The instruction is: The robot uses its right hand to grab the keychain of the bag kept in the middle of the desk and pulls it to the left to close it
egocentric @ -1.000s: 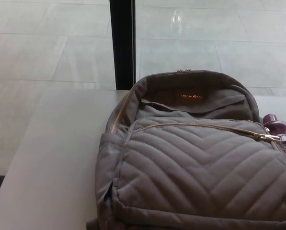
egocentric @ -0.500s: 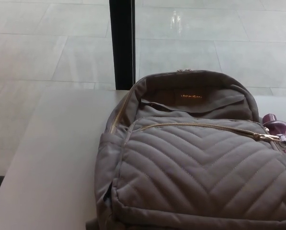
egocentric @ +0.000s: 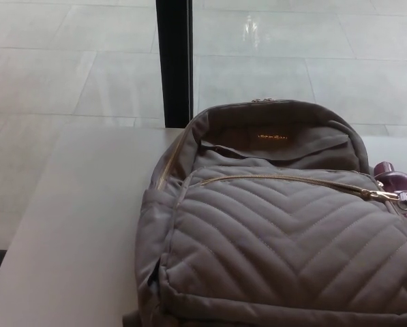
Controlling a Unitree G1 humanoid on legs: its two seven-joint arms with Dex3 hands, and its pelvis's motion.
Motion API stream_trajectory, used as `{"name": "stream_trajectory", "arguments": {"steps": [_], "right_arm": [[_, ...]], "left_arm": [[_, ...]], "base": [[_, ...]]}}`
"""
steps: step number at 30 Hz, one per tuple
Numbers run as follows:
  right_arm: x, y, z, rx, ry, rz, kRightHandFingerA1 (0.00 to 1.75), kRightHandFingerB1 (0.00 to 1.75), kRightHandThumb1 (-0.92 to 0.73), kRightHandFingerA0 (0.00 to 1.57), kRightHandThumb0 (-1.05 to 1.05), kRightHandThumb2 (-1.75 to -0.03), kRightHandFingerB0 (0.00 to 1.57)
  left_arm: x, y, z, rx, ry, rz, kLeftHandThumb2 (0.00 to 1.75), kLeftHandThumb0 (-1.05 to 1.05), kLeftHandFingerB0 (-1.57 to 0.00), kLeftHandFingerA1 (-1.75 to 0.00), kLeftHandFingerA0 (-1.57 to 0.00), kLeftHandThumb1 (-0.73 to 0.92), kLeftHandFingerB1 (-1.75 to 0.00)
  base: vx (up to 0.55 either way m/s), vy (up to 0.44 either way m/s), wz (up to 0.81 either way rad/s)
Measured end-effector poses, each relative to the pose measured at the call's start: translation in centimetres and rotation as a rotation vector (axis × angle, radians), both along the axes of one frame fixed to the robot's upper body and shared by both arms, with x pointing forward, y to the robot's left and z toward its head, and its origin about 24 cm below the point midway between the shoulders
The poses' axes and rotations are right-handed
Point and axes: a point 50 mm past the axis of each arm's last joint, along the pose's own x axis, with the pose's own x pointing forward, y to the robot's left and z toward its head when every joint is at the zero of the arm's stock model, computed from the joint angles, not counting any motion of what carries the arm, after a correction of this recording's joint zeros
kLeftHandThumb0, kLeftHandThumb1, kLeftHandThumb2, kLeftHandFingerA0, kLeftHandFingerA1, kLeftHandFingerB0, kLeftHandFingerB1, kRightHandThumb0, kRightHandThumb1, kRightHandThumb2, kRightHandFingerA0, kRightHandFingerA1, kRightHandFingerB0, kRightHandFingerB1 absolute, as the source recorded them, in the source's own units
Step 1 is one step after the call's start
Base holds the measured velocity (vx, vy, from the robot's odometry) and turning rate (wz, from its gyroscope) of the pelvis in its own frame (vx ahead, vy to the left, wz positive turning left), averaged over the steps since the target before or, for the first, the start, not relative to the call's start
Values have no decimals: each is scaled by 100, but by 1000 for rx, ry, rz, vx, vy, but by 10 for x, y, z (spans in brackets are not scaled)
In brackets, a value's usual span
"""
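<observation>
No hand is showing over the bag [egocentric: 278, 245], so the fingers I cannot tell; the reach is seemingly not begun, the right hand needing to grasp the keychain [egocentric: 398, 183].

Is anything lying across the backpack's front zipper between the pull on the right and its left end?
Nothing visible does. The gold zipper track runs bare from the pull, beside the purple keychain, to its left end.

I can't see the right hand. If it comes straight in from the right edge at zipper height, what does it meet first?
Probably the purple keychain beside the gold zipper pull, before the bag; depth is unclear.
</observation>
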Motion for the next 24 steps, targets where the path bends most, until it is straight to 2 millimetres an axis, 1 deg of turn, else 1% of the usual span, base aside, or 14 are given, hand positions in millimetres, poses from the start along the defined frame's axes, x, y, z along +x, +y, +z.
{"name": "stream_trajectory", "arguments": {"steps": [1,2,3,4,6,10,12,13,14,15,17,19,22,24], "right_arm": [[0,0,0,-4,5,0,31,31,-52,4,-37,-58,24],[2,1,-1,-9,14,-1,38,30,-53,4,-40,-56,24],[4,1,-2,-21,24,-2,32,30,-53,7,-36,-57,23],[5,0,-3,-31,33,-6,32,30,-53,7,-36,-57,23],[8,-1,-4,-53,52,-18,39,30,-52,5,-27,-57,22],[12,-9,-7,-60,77,-59,45,29,-55,6,-25,-57,21],[14,-11,-8,-60,84,-72,55,28,-56,12,-27,-57,20],[15,-11,-8,-61,83,-72,55,28,-56,12,-27,-57,20],[16,-10,-7,-62,80,-69,56,33,-52,14,-36,-65,17],[18,-8,-7,-65,75,-64,58,28,-56,17,-31,-57,21],[20,-6,-7,-67,69,-58,52,28,-56,23,-34,-57,21],[22,-4,-7,-76,69,-50,54,28,-56,30,-39,-57,21],[24,2,-10,-97,74,-30,57,29,-54,33,-39,-58,21],[24,5,-11,-107,73,-19,53,28,-55,30,-42,-58,19]], "left_arm": [[0,0,0,-1,0,1,65,-47,-59,-59,-62,87,-52],[0,0,0,-1,2,0,65,-47,-58,-61,-61,87,-52],[1,0,-1,-3,3,1,66,-46,-57,-59,-61,87,-52],[1,0,-1,-3,2,0,66,-46,-57,-59,-61,87,-52],[2,1,-1,-3,3,0,66,-49,-60,-60,-64,87,-52],[1,1,-1,-4,4,-2,66,-51,-57,-57,-62,89,-51],[1,1,-1,-4,5,-2,66,-52,-57,-56,-60,89,-51],[1,1,-1,-5,5,-2,66,-52,-57,-56,-60,89,-51],[1,1,-1,-6,6,-2,66,-53,-57,-57,-61,88,-51],[1,1,-1,-6,6,-3,66,-52,-57,-56,-59,88,-50],[1,0,-1,-5,6,-8,66,-50,-56,-57,-59,89,-50],[1,1,-1,-4,5,-9,66,-51,-57,-58,-61,88,-51],[2,0,-1,-3,5,-14,66,-50,-58,-58,-63,88,-51],[2,0,-1,-4,8,-18,66,-51,-57,-57,-61,88,-50]], "base": [[0,0,0],[0,0,0],[0,0,0],[0,0,0],[0,0,0],[0,0,0],[0,0,0],[0,0,0],[0,0,0],[0,0,0],[0,0,0],[0,0,0],[0,0,0],[0,0,0]]}}
